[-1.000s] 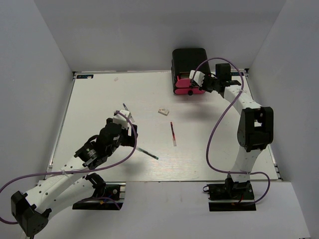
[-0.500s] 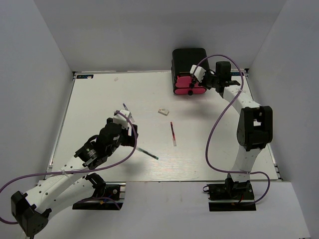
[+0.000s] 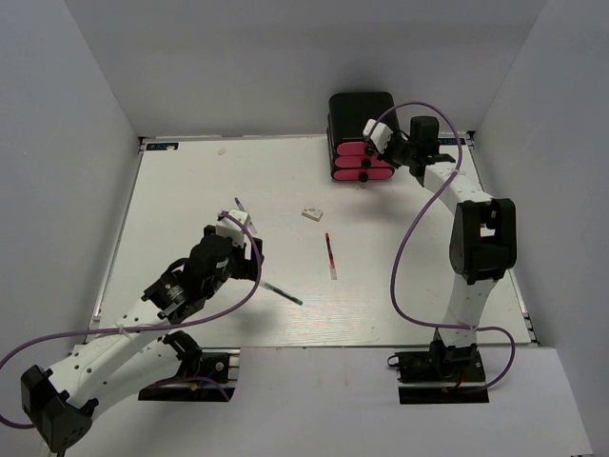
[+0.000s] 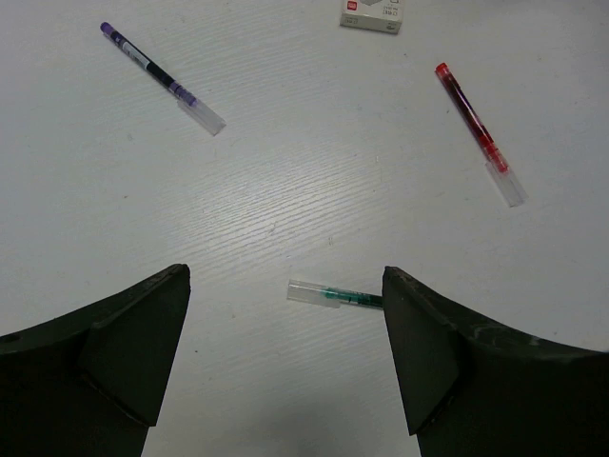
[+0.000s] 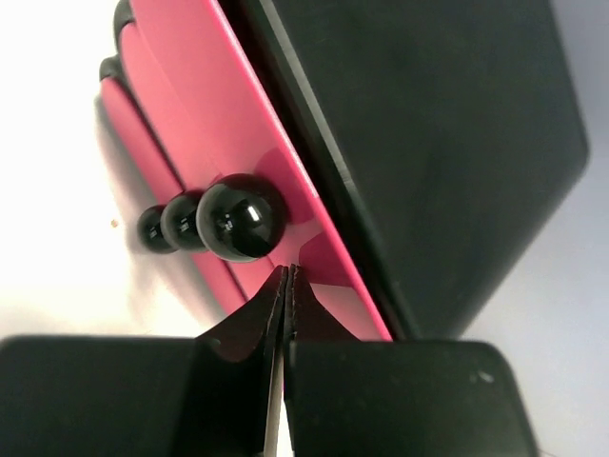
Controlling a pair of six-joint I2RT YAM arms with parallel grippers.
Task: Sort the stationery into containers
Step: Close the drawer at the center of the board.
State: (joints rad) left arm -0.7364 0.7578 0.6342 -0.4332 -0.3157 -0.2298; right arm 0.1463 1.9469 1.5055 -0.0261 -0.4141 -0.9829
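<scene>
The glossy black case (image 3: 360, 112) with three pink-red drawers (image 3: 358, 162) stands at the table's back edge, just right of centre. My right gripper (image 3: 383, 152) is shut, and its tips (image 5: 287, 274) press on a pink drawer front (image 5: 205, 124) next to a round black knob (image 5: 240, 219). My left gripper (image 3: 250, 251) is open and empty above the table (image 4: 285, 352). A dark teal pen (image 4: 333, 296) lies between its fingers, partly hidden by the right one. A red pen (image 4: 479, 132), a purple pen (image 4: 162, 78) and a small white block (image 4: 371, 13) lie farther off.
In the top view the red pen (image 3: 329, 254) lies mid-table, the teal pen (image 3: 283, 292) near the front, the white block (image 3: 311, 213) towards the back and the purple pen (image 3: 238, 204) by the left arm. White walls enclose the table.
One pink drawer stood out from the case; my right gripper has moved towards the case and the drawer fronts now sit level. The left arm has not moved.
</scene>
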